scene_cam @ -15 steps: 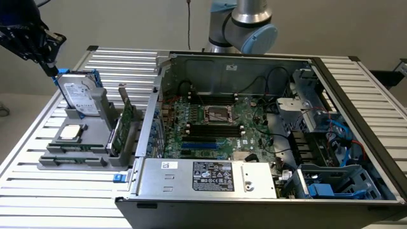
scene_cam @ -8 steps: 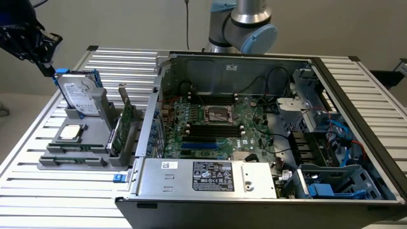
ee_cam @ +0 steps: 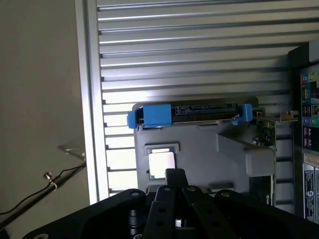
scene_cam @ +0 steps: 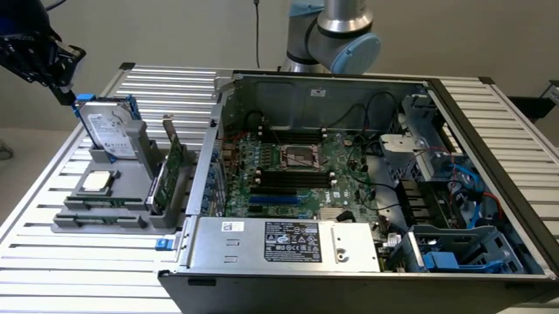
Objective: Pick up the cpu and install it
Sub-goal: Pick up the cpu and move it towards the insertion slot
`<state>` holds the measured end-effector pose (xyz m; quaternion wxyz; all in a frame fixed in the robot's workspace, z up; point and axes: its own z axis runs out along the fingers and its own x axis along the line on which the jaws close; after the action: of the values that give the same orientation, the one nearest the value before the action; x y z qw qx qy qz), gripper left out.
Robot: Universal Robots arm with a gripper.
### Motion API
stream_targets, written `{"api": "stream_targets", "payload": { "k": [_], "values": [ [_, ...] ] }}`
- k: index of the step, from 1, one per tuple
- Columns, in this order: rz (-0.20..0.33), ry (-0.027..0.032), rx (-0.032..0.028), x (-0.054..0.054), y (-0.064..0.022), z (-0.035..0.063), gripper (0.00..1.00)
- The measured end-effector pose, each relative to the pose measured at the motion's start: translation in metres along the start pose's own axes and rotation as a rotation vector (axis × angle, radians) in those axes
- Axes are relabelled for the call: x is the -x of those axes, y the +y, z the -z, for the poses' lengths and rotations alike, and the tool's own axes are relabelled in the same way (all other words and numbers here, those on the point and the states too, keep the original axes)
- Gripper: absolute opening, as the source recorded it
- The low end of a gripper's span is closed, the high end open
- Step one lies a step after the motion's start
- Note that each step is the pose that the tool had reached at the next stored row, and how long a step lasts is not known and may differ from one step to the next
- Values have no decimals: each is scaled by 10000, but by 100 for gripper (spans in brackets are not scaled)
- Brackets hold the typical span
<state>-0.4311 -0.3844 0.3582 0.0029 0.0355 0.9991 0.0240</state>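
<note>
Cpu look: a small flat square chip [scene_cam: 98, 182] with a silver-grey metal top and a pale rim; in the wrist view the top glares almost white [ee_cam: 162, 164].
Cpu place: it sits in a shallow square recess of the grey holder [scene_cam: 131, 193]. The holder stands on the slatted aluminium worktop [scene_cam: 52, 261], outside the computer case, toward the exterior view's left.
Jaws: pressed together into one narrow tip, holding nothing. In the exterior view they hang high at the far left, above and to the left of the hard drive, well clear of the cpu.
Room, left of cpu: the holder's low edge, then bare worktop slats.
Room, behind cpu: the hard drive [scene_cam: 112, 134] stands on edge in the holder with its blue handles on top, just beside the cpu's far side.
Room, right of cpu: a raised grey wall of the holder, then an expansion card [scene_cam: 172, 171] standing upright, near.
Room, above cpu: open.
Further right: the open computer case [scene_cam: 332, 98]; on its motherboard lies a dark square socket [scene_cam: 300, 157] with a metal frame, well apart from the cpu.
Cpu facing: it lies flat with the metal top up. Its sides are equal, so no axis is longer, and its edges run parallel with the holder's edges.
</note>
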Motion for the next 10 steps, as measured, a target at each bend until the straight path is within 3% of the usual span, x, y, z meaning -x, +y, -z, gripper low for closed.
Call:
{"api": "stream_targets", "payload": {
  "k": [5,6,7,10],
  "values": [
    [0,0,0,0,0,0,17],
    [-1,0,0,0,0,0,30],
    [0,0,0,0,0,0,30],
    [0,0,-1,-9,-1,-2,42]
  ]
}}
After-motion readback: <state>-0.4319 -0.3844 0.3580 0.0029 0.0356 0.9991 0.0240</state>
